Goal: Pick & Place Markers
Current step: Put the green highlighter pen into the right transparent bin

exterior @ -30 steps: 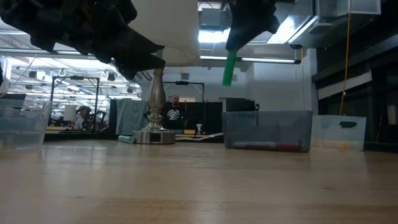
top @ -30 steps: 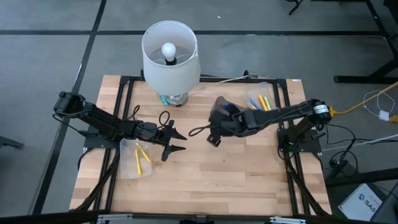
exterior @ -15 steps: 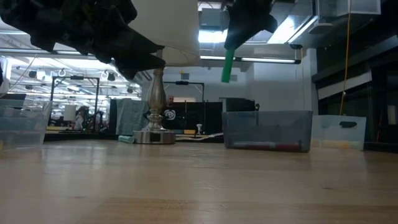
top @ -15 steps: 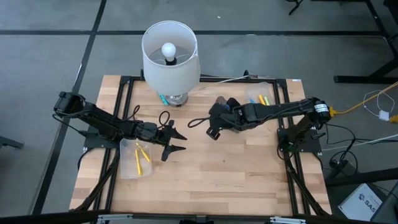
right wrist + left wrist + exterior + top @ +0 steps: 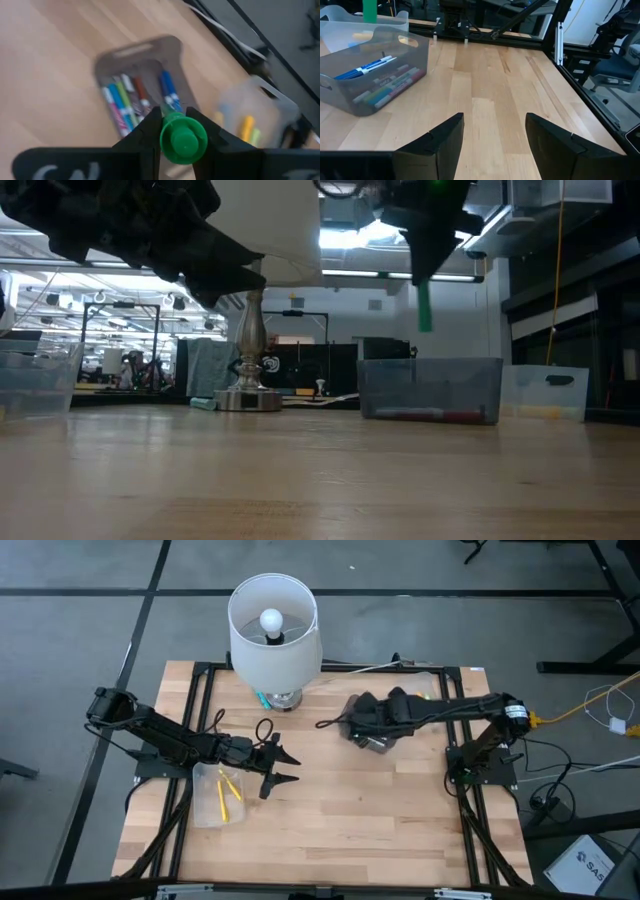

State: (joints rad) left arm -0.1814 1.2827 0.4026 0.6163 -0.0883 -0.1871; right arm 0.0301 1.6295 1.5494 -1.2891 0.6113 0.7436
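My right gripper [image 5: 183, 131] is shut on a green marker [image 5: 424, 306] above a grey bin [image 5: 374, 741]. That bin [image 5: 140, 92] holds several blue, green and red markers lying flat on its floor. A clear bin [image 5: 424, 697] behind it holds yellow markers [image 5: 246, 123]. Another clear bin [image 5: 219, 792] near my left arm holds yellow markers [image 5: 226, 787]. My left gripper [image 5: 292, 769] hovers open beside that bin, touching nothing. In the left wrist view its open fingers [image 5: 445, 142] face bare wood, with the grey bin [image 5: 370, 75] off to the left. My right gripper pinches the green marker between its two fingers near the marker's upper end [image 5: 183, 140]. The fingers come from above, pointing down. The marker hangs upright below them [image 5: 424, 308], lifted clear over the grey bin.
A table lamp with a white shade [image 5: 273, 628] stands at the far middle of the table, its metal base [image 5: 249, 395] on the wood. A teal marker [image 5: 262, 698] lies by the base. Black cables [image 5: 262, 730] trail near both grippers. Bare wood spans the near half.
My right gripper, still shut on the green marker, has moved toward the table's far right and turned, and now stands over the grey bin. The marker has travelled with it, still hanging upright. My left arm has kept still.
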